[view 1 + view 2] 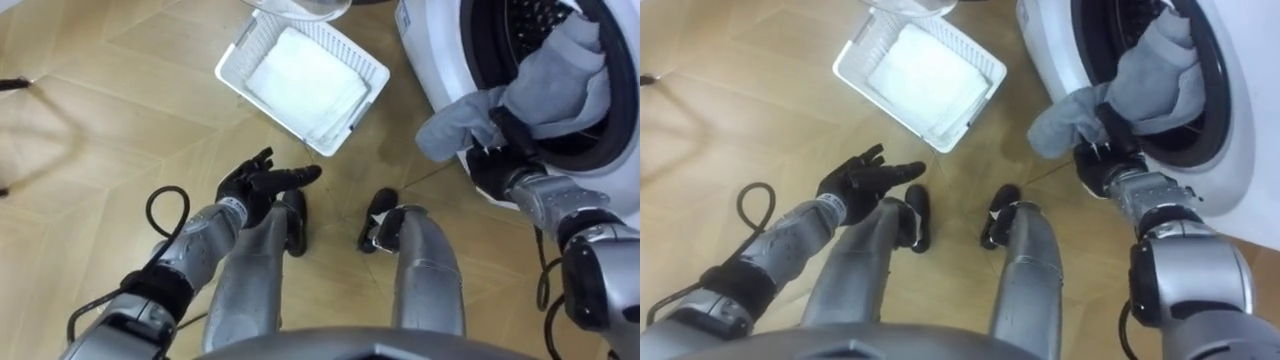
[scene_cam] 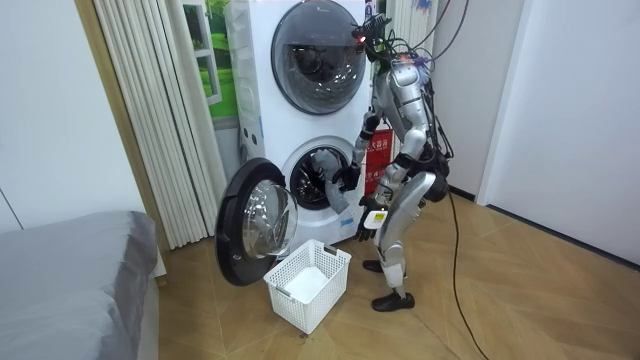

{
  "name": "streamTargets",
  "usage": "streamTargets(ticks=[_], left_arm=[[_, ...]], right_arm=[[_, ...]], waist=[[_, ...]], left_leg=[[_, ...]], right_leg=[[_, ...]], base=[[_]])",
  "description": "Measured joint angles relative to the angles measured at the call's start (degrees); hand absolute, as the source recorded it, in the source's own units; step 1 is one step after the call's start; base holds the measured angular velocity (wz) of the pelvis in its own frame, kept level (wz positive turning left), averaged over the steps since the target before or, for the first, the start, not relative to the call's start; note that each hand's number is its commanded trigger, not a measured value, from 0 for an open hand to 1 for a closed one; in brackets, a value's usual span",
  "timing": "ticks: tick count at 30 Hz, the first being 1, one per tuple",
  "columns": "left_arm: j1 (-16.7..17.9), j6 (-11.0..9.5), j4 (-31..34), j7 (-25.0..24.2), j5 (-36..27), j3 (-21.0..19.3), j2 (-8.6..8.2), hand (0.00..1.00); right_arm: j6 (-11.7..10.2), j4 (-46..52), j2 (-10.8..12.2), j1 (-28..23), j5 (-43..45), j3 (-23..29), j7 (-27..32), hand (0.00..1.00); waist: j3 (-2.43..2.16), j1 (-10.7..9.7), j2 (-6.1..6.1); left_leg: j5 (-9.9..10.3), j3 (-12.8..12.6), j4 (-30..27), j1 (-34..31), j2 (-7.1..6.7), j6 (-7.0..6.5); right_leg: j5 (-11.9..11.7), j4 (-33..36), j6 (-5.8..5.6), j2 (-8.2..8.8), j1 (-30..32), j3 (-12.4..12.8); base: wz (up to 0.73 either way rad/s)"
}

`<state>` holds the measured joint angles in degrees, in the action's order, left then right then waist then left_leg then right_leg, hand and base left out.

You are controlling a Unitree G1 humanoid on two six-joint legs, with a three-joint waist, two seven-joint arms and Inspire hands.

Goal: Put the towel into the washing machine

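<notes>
Towel (image 1: 548, 72), grey and crumpled, spills from washing machine (image 1: 430, 50), gripped by right hand (image 1: 492, 165); left hand (image 1: 250, 185) spread, empty

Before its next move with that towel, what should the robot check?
1. Door open: ok.
2. Right hand gripping towel: ok.
3. Towel fully inside drum: not ok, one end hangs out.
4. Left hand free and open: ok.
5. Basket clear of the feet: ok.
6. Space deeper in drum: cannot tell.
</notes>
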<state>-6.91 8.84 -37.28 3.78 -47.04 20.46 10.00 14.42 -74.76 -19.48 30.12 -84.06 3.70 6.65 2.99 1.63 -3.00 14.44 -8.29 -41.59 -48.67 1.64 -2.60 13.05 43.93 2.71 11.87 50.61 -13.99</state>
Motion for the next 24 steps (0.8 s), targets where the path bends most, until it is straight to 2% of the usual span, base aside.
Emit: streamTargets(ticks=[3,5,8,12,16,17,18,19,20,21,24], left_arm=[[0.99,0.01,1.93,1.02,0.21,-0.09,0.09,0.0],[0.8,0.01,2.27,1.19,0.44,-0.4,0.06,0.0],[1.05,-0.11,2.74,1.97,0.45,-1.79,0.05,0.0],[1.63,-0.24,4.61,2.36,0.59,-2.38,0.81,0.0],[1.89,-0.56,4.7,2.38,1.55,-2.43,0.96,0.0],[2.07,-0.89,4.7,2.4,2.0,-2.44,0.92,0.0],[2.41,-1.41,4.73,2.42,2.87,-2.45,0.91,0.0],[2.97,-1.84,5.22,2.57,2.88,-2.7,0.9,0.0],[3.08,-1.91,5.83,2.8,2.86,-2.88,0.91,0.0],[3.86,-2.46,6.56,3.0,2.85,-2.93,0.91,0.0],[4.14,-3.01,6.96,3.0,2.85,-2.89,0.91,0.0]], right_arm=[[0.0,0.16,-0.55,1.05,-1.15,0.02,3.07,1.0],[0.01,0.14,-0.72,1.64,-1.63,0.8,4.17,1.0],[0.09,0.14,-0.91,3.28,-1.96,5.11,7.11,1.0],[0.07,-0.01,-1.31,4.71,-3.53,7.08,9.34,1.0],[0.07,-0.01,-1.37,5.68,-3.53,8.53,11.85,1.0],[0.05,-0.01,-1.37,5.85,-3.59,9.4,12.36,0.95],[0.02,-0.01,-1.37,5.93,-3.63,9.66,12.63,0.78],[-0.01,-0.01,-1.37,5.91,-3.6,9.98,12.63,0.55],[-0.1,-0.01,-1.37,5.92,-3.61,10.02,12.63,0.08],[-0.48,-0.01,-1.37,5.91,-3.61,10.03,12.64,0.0],[-1.42,-0.01,-1.37,5.9,-3.66,10.04,12.78,0.0]], waist=[[0.01,-0.17,-0.6],[0.01,-0.92,-0.6],[-0.04,-2.06,-1.02],[-0.03,-4.27,-1.12],[-0.03,-4.93,-1.12],[-0.03,-4.93,-1.12],[-0.03,-4.97,-1.12],[-0.03,-5.07,-1.11],[-0.03,-5.13,-1.11],[-0.04,-5.24,-1.09],[-0.08,-5.45,-1.02]], left_leg=[[0.21,-0.98,-0.36,-0.3,0.65,-0.37],[0.31,-1.04,-0.62,-0.48,0.62,-0.55],[0.6,-1.98,-1.12,-0.6,0.57,-1.02],[0.94,-2.83,-2.11,-1.29,0.57,-1.55],[1.1,-2.84,-2.52,-1.43,0.41,-1.8],[1.14,-2.85,-2.59,-1.45,0.39,-1.86],[1.17,-2.84,-2.6,-1.46,0.35,-1.92],[1.2,-2.8,-2.6,-1.45,0.24,-1.95],[1.2,-2.77,-2.58,-1.45,0.16,-1.96],[1.2,-2.74,-2.47,-1.44,-0.06,-1.97],[1.36,-2.85,-2.49,-1.27,-0.39,-2.24]], right_leg=[[-0.58,0.0,0.01,-0.17,0.66,0.5],[-0.69,0.17,-0.08,-0.18,0.82,0.63],[-0.65,1.12,-0.08,0.28,1.61,1.18],[-0.21,2.31,-0.3,1.03,2.51,1.18],[-0.01,2.77,-0.55,1.25,2.6,1.26],[0.02,2.82,-0.59,1.29,2.6,1.26],[0.04,2.82,-0.62,1.32,2.61,1.27],[0.08,2.84,-0.69,1.37,2.61,1.3],[0.1,2.86,-0.73,1.45,2.61,1.29],[0.19,2.96,-0.82,1.7,2.61,1.23],[0.44,3.29,-1.08,2.08,2.66,1.41]], base=[[-0.15],[-0.03],[-0.07],[0.0],[0.0],[0.0],[0.0],[0.0],[0.05],[0.06],[0.04]])
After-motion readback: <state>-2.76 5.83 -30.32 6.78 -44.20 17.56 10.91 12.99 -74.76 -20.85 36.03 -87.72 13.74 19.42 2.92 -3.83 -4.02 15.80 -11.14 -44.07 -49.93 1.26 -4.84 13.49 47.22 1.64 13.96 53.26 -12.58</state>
